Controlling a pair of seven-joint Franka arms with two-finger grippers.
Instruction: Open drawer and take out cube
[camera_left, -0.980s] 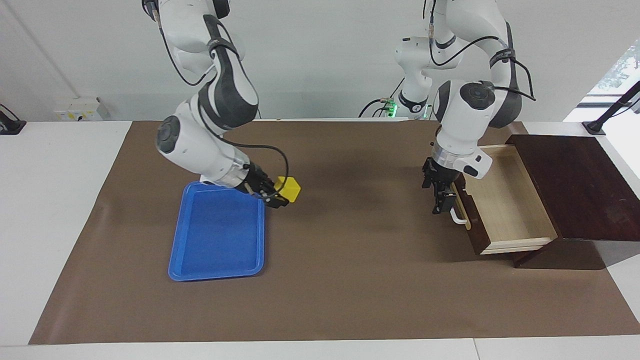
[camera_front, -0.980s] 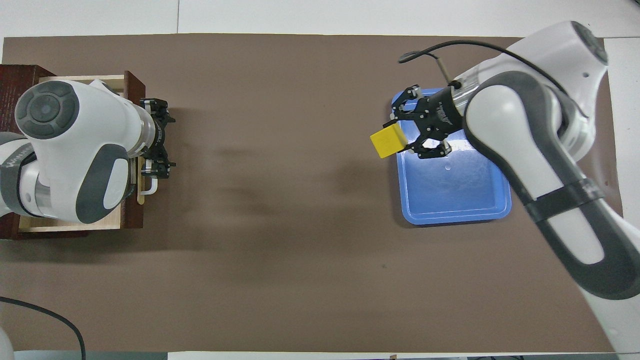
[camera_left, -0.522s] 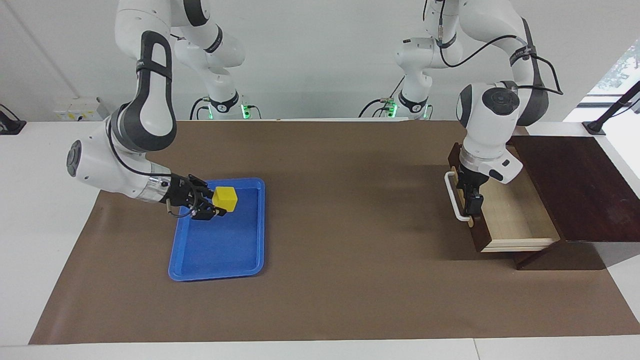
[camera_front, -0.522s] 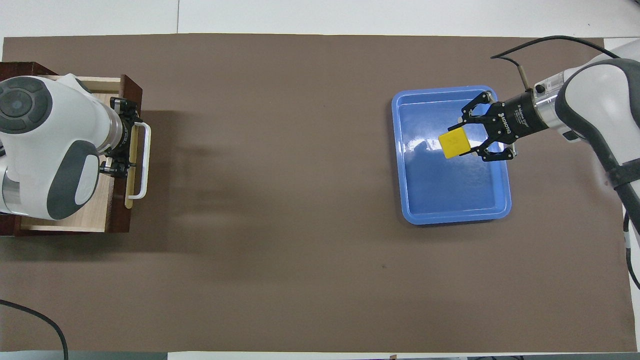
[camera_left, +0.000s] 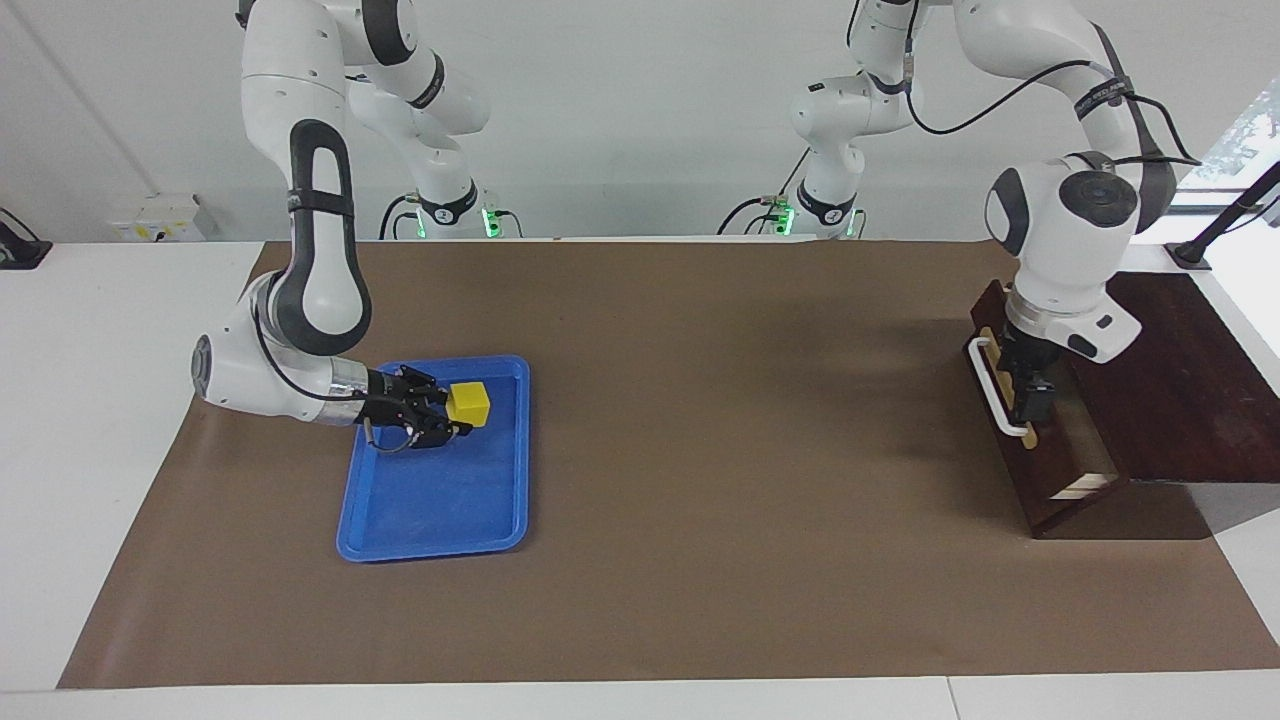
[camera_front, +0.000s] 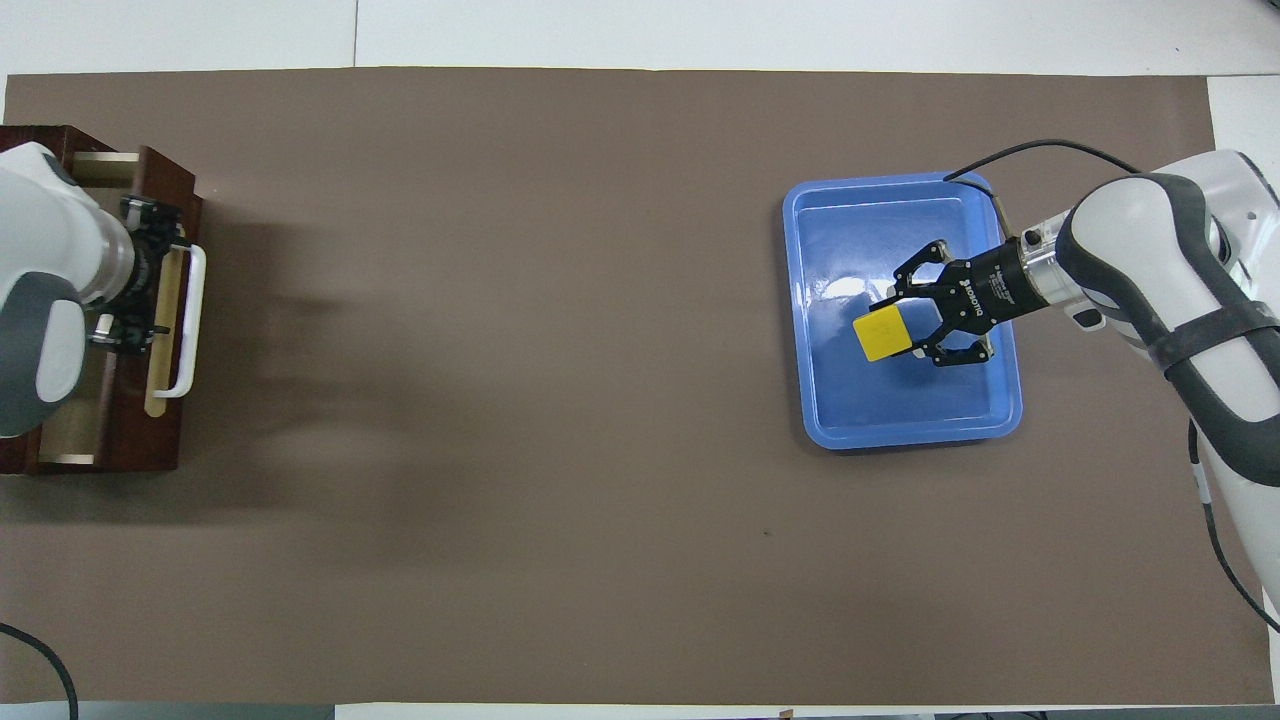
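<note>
Dark brown wooden drawer (camera_left: 1040, 440) with white bar handle (camera_left: 996, 385): partly open, left arm's end of counter. Small bright yellow cube (camera_left: 468, 403): over the blue plastic tray (camera_left: 500, 500).

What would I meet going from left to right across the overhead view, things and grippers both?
Left gripper over the partly open dark brown wooden drawer → the drawer's white bar handle → bare brown mat → flat blue plastic tray → small yellow cube over the tray, held by the right gripper.
</note>
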